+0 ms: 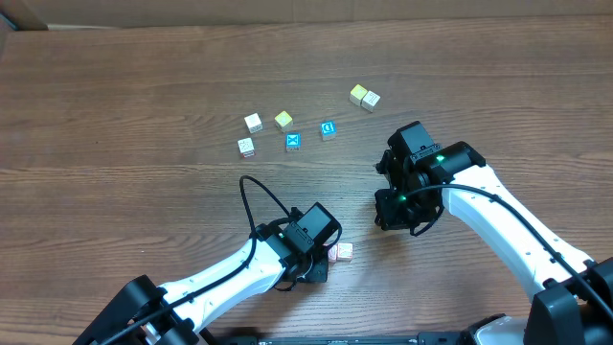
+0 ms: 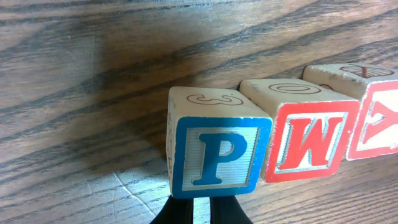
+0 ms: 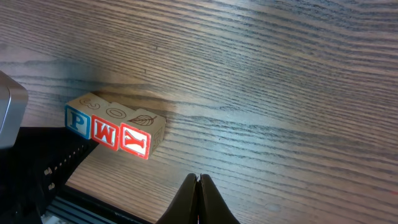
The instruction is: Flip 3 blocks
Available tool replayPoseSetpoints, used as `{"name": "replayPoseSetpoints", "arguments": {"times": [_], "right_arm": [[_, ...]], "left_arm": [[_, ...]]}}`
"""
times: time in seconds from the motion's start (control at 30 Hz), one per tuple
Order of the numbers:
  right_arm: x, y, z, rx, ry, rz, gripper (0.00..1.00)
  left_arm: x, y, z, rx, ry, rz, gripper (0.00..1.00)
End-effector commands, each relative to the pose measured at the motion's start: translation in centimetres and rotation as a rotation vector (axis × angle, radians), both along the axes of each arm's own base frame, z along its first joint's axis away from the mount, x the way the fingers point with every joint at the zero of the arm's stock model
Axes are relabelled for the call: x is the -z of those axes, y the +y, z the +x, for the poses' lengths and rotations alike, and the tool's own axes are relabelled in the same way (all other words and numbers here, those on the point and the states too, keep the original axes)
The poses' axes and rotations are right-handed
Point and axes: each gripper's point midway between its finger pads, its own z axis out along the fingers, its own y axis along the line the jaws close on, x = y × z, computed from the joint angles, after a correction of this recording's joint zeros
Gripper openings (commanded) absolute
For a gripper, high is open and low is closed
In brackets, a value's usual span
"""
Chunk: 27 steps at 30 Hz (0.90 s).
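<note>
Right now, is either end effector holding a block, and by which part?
Nothing is held. Both shut, empty: left end effector beside the P block, right end effector apart.

My left gripper (image 1: 324, 257) is low over the wooden table (image 1: 115, 86), and the blocks (image 1: 340, 252) show pale and reddish just beside its tip. My right gripper (image 1: 397, 216) hangs near them but apart, to their right. Farther up the table lie two white cubes (image 1: 253, 122), a yellow cube (image 1: 283, 120), two blue-faced cubes (image 1: 293, 142) and a touching yellow and cream pair (image 1: 358, 94)
</note>
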Motion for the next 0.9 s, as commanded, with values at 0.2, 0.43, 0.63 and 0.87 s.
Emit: {"name": "replayPoseSetpoints", "arguments": {"times": [0.2, 0.43, 0.63, 0.87], "right_arm": [[-0.5, 0.3, 0.0, -0.010, -0.021, 0.016, 0.04], [-0.5, 0.3, -0.1, -0.010, -0.020, 0.016, 0.04], [-0.5, 0.3, -0.1, -0.010, -0.019, 0.016, 0.04], [-0.5, 0.3, -0.1, -0.010, -0.019, 0.016, 0.04]], "left_arm": [[-0.3, -0.8, 0.5, -0.011, -0.002, -0.035, 0.04], [-0.3, -1.0, 0.5, -0.010, -0.003, -0.042, 0.04], [-0.5, -1.0, 0.5, -0.009, -0.002, -0.045, 0.04], [-5.6, 0.2, 1.1, -0.019, -0.102, -0.022, 0.04]]}}
